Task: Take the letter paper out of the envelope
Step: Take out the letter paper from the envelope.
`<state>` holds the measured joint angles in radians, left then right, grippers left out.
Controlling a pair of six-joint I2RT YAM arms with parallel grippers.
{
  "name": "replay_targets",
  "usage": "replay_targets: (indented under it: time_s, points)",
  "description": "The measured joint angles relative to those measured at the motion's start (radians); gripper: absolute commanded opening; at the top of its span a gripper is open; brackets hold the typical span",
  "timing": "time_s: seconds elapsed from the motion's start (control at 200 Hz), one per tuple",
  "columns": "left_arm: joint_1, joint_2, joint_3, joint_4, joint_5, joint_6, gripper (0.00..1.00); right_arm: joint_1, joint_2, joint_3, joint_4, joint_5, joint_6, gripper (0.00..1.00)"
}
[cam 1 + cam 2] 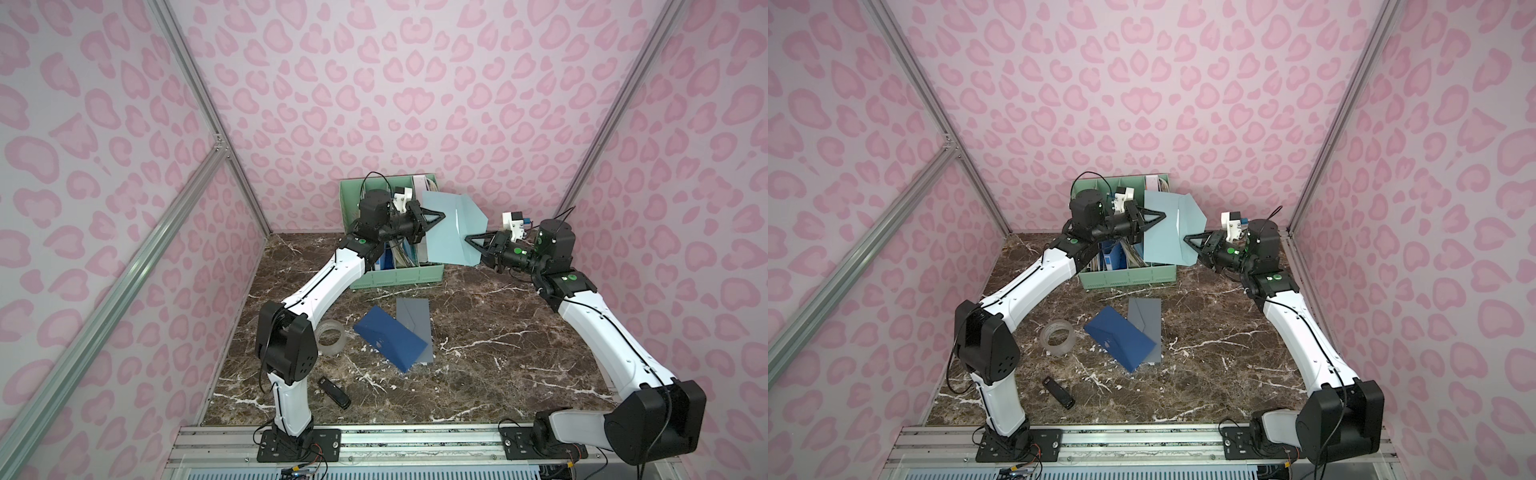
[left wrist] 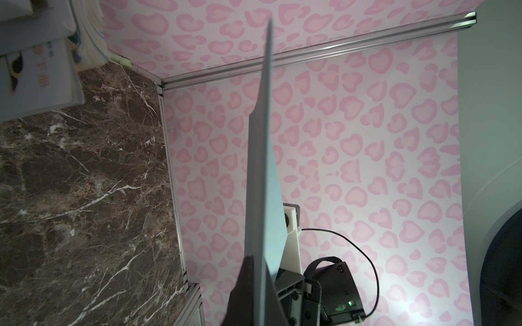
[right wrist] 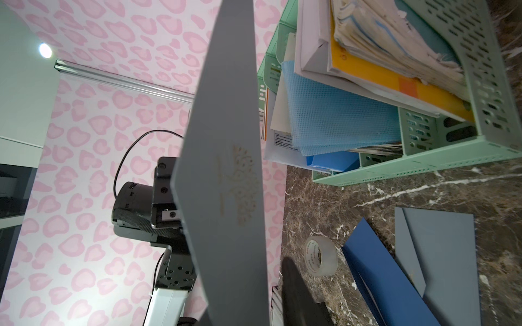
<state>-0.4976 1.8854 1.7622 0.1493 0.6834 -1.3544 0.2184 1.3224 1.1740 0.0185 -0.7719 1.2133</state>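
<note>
Pale-blue envelope (image 1: pixel 446 243) sits clamped in the left gripper (image 1: pixel 443 215); the right gripper (image 1: pixel 467 239), grip unclear, must pinch the letter inside.

I read the light blue envelope (image 1: pixel 451 232) as smooth, matt paper with a sharp crease; the right wrist view shows a faint embossed pattern (image 3: pixel 240 183) on its face. The dark blue envelope (image 1: pixel 390 340) and grey envelope (image 1: pixel 413 316) look like the same matt paper. The tabletop (image 1: pixel 519 353) is smooth brown marble-look with white veins. The file organiser (image 1: pixel 395 279) is mint-green perforated plastic, the tape roll (image 1: pixel 334 350) clear and shiny, the frame rail (image 1: pixel 124 270) brushed metal.
</note>
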Motion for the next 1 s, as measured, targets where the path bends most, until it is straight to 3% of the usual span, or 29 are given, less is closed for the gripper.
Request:
replay_targets:
  time_s: [0.09, 0.25, 0.63, 0.786, 0.866, 1.001]
  points:
    - [0.000, 0.001, 0.000, 0.000, 0.000, -0.002, 0.00, 0.000, -0.002, -0.003, 0.005, 0.000, 0.007, 0.17]
    - [0.003, 0.001, -0.006, 0.009, -0.006, -0.005, 0.00, 0.002, -0.010, -0.014, 0.006, 0.000, 0.014, 0.36]
    - [0.009, 0.013, 0.001, 0.034, -0.031, -0.027, 0.00, 0.027, -0.037, -0.042, 0.004, 0.001, 0.024, 0.51]
    - [0.009, 0.021, 0.014, 0.037, -0.031, -0.028, 0.00, 0.037, -0.037, -0.039, 0.004, 0.008, 0.020, 0.47]
    - [0.008, 0.023, 0.014, 0.037, -0.030, -0.031, 0.00, 0.035, -0.035, -0.028, 0.003, 0.029, 0.019, 0.34]
    - [0.008, 0.018, -0.001, 0.044, -0.024, -0.031, 0.00, 0.035, -0.043, -0.019, 0.002, 0.054, 0.015, 0.24]
